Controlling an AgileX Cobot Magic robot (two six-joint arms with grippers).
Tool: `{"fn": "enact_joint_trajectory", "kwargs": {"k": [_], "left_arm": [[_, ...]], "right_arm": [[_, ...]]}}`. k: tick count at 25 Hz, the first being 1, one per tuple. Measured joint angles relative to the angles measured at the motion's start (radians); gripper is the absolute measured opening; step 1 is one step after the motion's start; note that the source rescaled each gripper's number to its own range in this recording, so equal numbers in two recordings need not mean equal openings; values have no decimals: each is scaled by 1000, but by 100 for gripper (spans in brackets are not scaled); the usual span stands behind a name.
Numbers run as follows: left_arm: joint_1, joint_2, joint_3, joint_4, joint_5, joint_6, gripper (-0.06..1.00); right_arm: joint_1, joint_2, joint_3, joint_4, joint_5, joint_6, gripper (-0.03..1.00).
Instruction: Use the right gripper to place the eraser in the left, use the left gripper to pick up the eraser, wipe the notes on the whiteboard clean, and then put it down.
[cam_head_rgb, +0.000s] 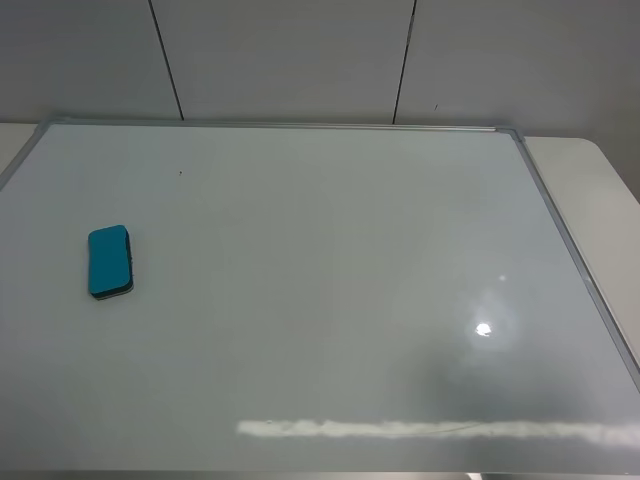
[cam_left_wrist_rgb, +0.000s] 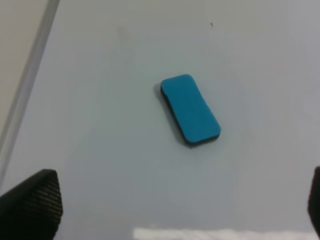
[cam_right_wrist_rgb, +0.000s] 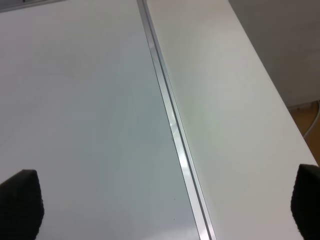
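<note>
The eraser (cam_head_rgb: 110, 262) lies flat on the whiteboard (cam_head_rgb: 330, 300), teal face up, near the board's left edge and well clear of its right edge; no red notes show on the board, only a tiny dark speck; the eraser's long axis runs roughly from near edge to far edge, tilted slightly; the left gripper (cam_left_wrist_rgb: 165, 210) hangs just short of it, jaws wide apart and empty, the eraser ahead between them; the right gripper (cam_right_wrist_rgb: 165, 210), jaws equally spread and empty, hangs over the board's right frame, far from the eraser; so the left arm is plainly nearer.
</note>
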Motion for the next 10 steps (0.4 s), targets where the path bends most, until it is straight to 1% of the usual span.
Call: {"fn": "enact_joint_trajectory", "kwargs": {"k": [10], "left_arm": [[0,0,0,4,0,-3,100]], "right_arm": [[0,0,0,0,0,0,100]]}}
